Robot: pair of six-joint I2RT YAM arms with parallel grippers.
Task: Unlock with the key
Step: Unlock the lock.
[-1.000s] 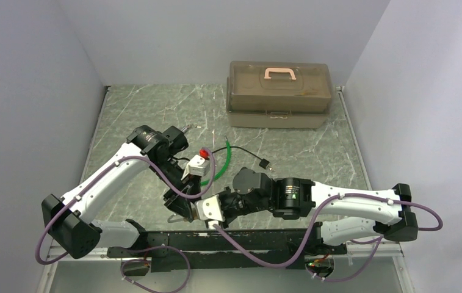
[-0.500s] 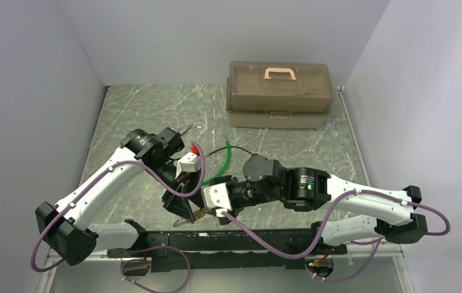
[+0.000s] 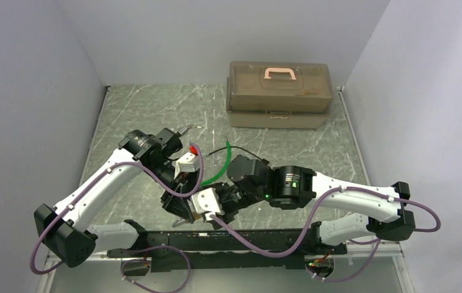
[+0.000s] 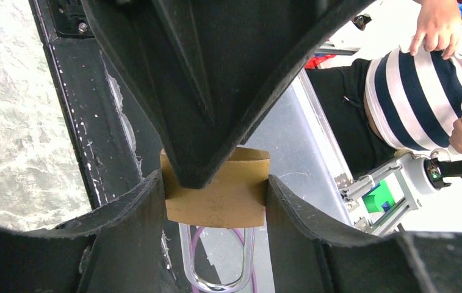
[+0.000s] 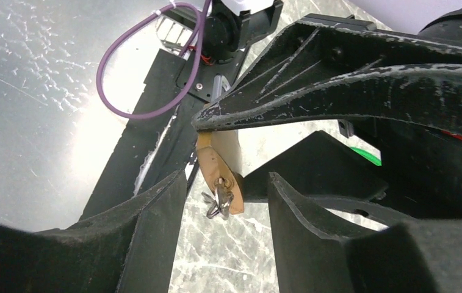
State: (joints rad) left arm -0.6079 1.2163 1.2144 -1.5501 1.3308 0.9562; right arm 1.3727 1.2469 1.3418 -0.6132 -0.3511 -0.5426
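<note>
Two tools crowd together seen from above; the right tool [image 3: 194, 210] has swung back in beside the left tool [image 3: 182, 215], so gripping the key [image 5: 219, 198] looks next. From the left wrist, that tool is clenched on the brass padlock [image 4: 216, 198], shackle [image 4: 216, 278] hanging past it; from the right wrist, the right tool gapes released, the key dangling at the padlock just ahead of its opening; no writing is legible.

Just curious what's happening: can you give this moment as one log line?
left gripper: shut on brass padlock | right gripper: open either side of key bunch | key bunch: at padlock's lower end, ungripped
</note>
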